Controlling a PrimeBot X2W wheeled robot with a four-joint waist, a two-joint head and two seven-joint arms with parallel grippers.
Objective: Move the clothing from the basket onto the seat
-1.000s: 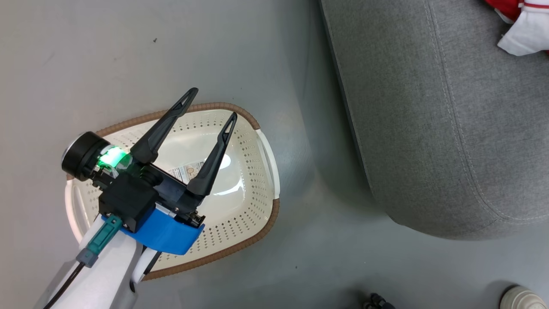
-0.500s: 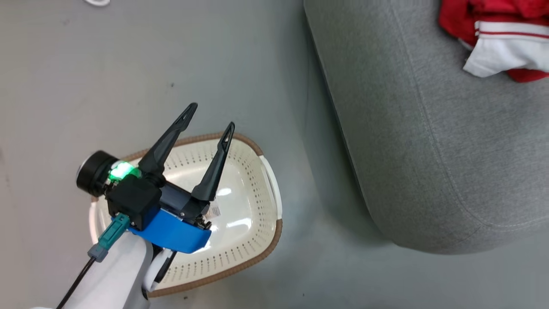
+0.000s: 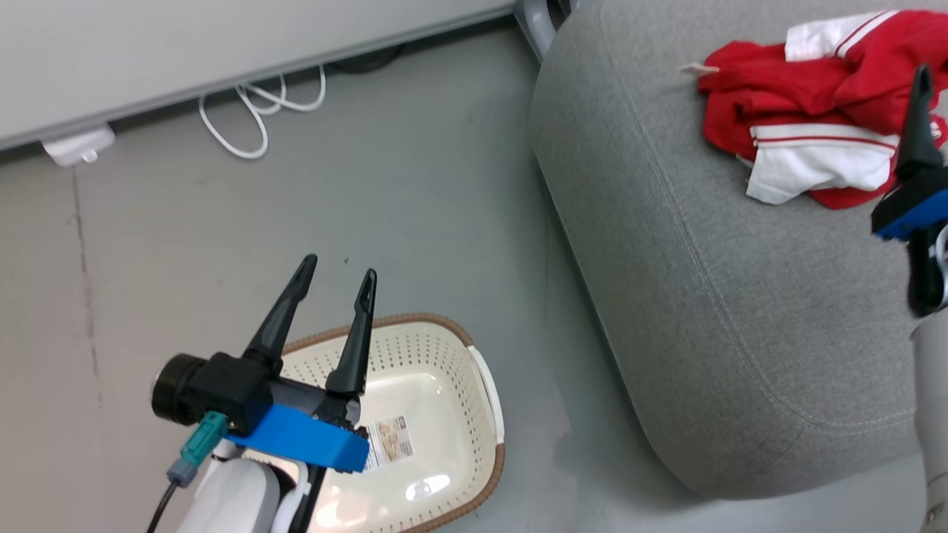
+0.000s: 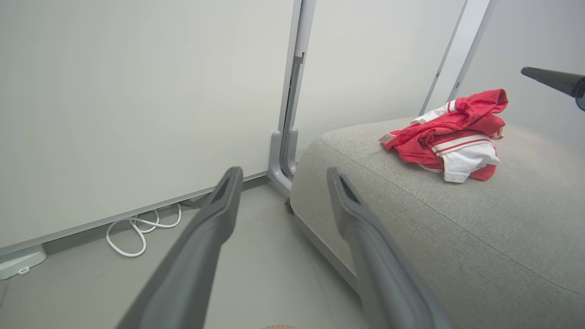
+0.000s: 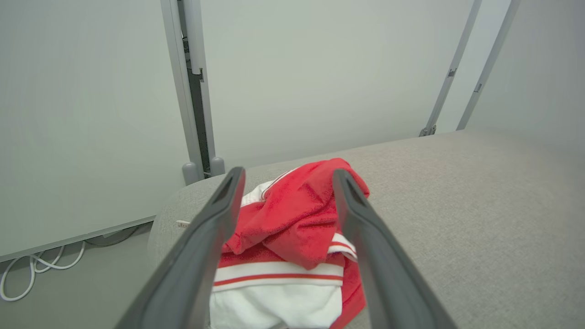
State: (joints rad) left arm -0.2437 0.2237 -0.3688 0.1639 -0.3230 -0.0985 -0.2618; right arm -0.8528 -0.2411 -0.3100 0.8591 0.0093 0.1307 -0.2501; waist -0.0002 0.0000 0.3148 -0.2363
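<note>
The red and white clothing (image 3: 807, 118) lies in a crumpled pile on the light grey seat (image 3: 703, 296). In the right wrist view my right gripper (image 5: 289, 173) hangs open just over the clothing (image 5: 292, 228), and one finger (image 3: 918, 126) shows at the head view's right edge. The cream basket (image 3: 444, 385) stands on the floor left of the seat, its bottom bare but for a paper label (image 3: 389, 440). Above its far left part, my left gripper (image 3: 338, 268) stands open, holding nothing. The left wrist view looks between its fingers (image 4: 284, 171) at the floor and the seat's edge, with the clothing off to the right.
A white cable (image 3: 252, 118) loops on the grey floor by the wall's base, beside a small white box (image 3: 74, 144). A grey metal post (image 4: 285, 151) stands at the seat's far corner. Open floor lies between the basket and the wall.
The head camera has tilted up, so the whole picture slid down. The wall, the cable, the full clothing pile and my right gripper's finger came into view. My left gripper stays open.
</note>
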